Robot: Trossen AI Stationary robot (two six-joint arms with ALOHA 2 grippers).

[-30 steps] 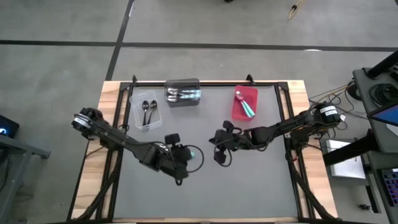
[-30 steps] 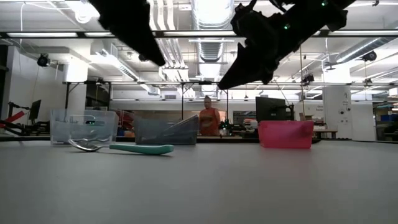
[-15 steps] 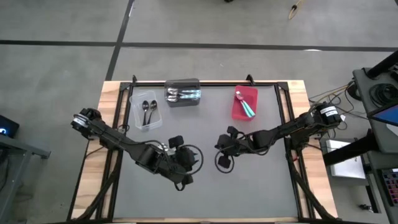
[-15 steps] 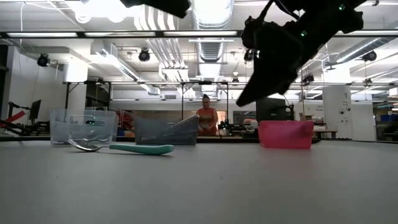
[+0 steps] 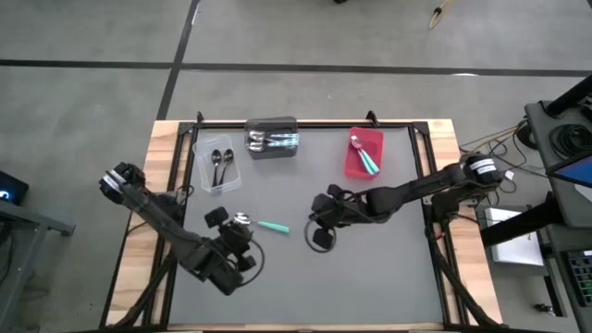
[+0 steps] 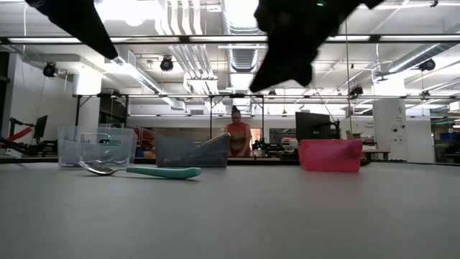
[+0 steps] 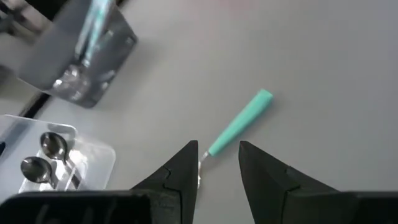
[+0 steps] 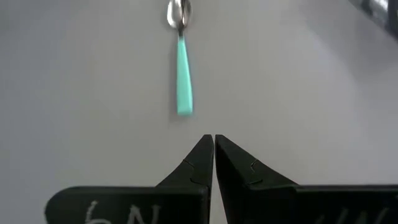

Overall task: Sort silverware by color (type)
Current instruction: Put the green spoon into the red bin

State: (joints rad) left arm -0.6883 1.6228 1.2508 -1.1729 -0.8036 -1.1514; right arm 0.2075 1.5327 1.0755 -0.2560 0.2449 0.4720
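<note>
Silverware is mostly sorted along the tabletop's far edge, with one teal-handled spoon (image 5: 265,225) lying loose near the middle of the grey tabletop (image 5: 370,277), its silver bowl pointing toward the left side. Largest are the two dark arms. The left gripper (image 7: 216,167) hovers over the spoon's bowl end with its fingers partly open and empty; the right gripper (image 8: 213,158) hangs just beyond the teal handle's tip, its fingers pressed together and holding nothing. Along the far edge stand three bins: a clear bin (image 5: 217,168) near the far left corner holding two silver spoons (image 5: 221,162), a dark grey bin (image 5: 271,139) with silver spoons (image 5: 261,141) and some teal in it, and a red bin (image 5: 363,154) with teal-handled spoons (image 5: 366,157). Partial white lettering shows on the right gripper's body, too cropped to read. A person (image 6: 236,137) stands in the room behind.
</note>
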